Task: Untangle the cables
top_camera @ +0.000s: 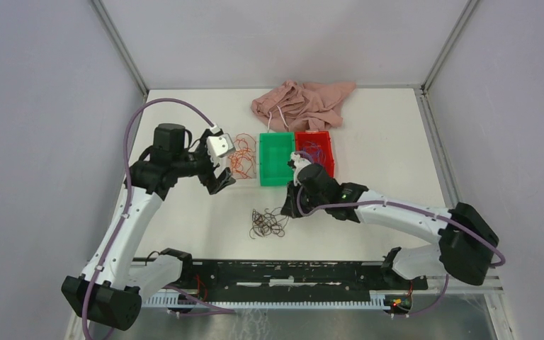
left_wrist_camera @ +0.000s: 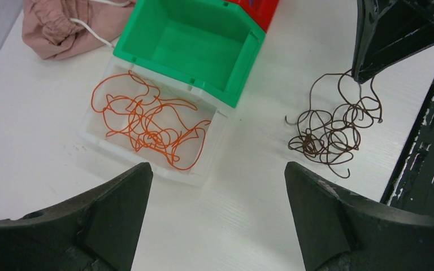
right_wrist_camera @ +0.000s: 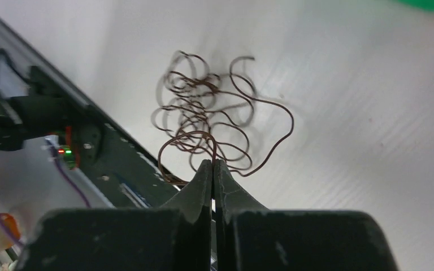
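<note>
Right tool (right_wrist_camera: 213,164): fingers pressed together, no gap visible between the tips. One strand of the brown cables (right_wrist_camera: 203,113) enters the pinch at the fingertips. The rest of that tangle lies on the white worktop (right_wrist_camera: 373,113) just beyond the tips. In the left wrist view the pinched strand rises from the heap to the point of the tool.

Left tool (left_wrist_camera: 217,166): fingers set wide apart, holding nothing and touching nothing. It hangs above the worktop, on the near side of a clear tray (left_wrist_camera: 90,141).

Cable locations:
- Brown cables: a loose curly heap near the front centre of the worktop, apart from all containers.
- Orange cables (left_wrist_camera: 147,121): loose loops lying inside the clear tray.
- Blue-purple cables (top_camera: 315,150): seen in the red bin (top_camera: 328,159) from the overhead view; detail is too small to tell more.

Containers: the clear tray, a green bin (left_wrist_camera: 192,45) and the red bin stand side by side in a row, each touching the next. No cables show in the green bin.

A pink cloth (top_camera: 301,103) lies bunched behind the bins at the far edge.
</note>
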